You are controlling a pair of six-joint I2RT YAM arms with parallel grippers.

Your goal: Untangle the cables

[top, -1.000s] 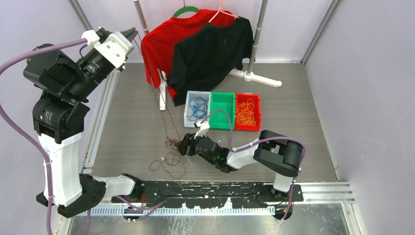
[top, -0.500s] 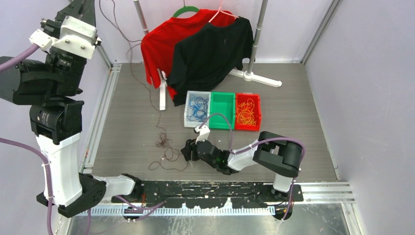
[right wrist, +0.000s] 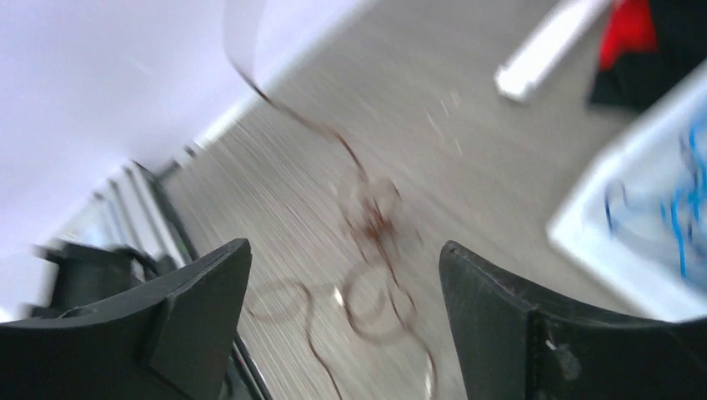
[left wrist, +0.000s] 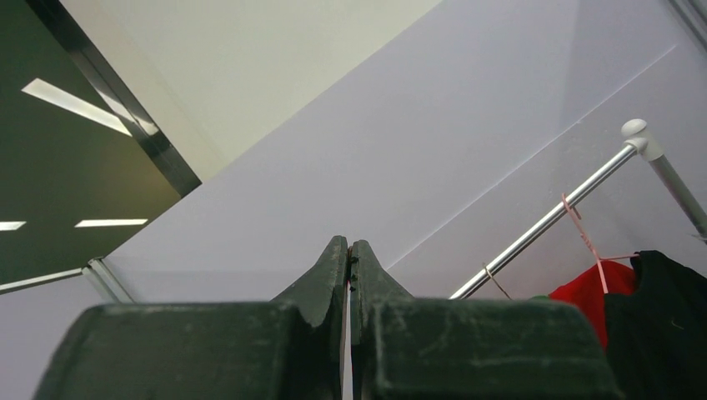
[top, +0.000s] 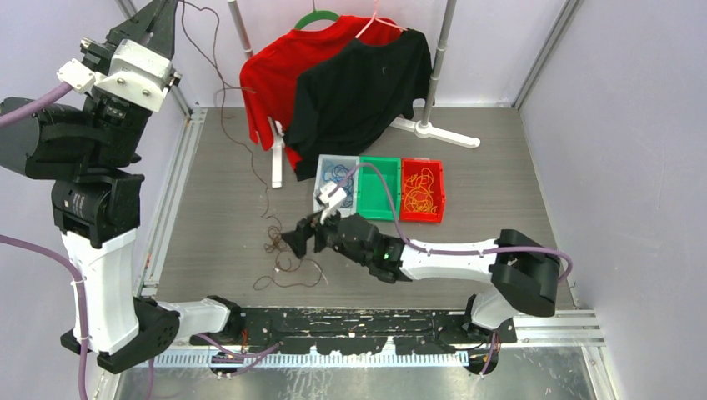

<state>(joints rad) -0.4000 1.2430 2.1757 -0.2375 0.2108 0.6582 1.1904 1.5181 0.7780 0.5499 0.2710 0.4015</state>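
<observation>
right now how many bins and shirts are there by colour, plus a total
white bin: 1
green bin: 1
red bin: 1
red shirt: 1
black shirt: 1
total: 5

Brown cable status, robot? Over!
Left claw shut on brown cable, held high. Right claw open near its tangled end on the table. Nothing blocking.

- Red shirt (top: 268,79) and black shirt (top: 358,92) hang overlapping on a metal rack (top: 439,58), at 12 o'clock on the grey counter (top: 500,175).
- White bin (top: 318,185), green bin (top: 394,171) and red bin (top: 422,161) sit in a touching row, just toward 1 o'clock of centre.
</observation>
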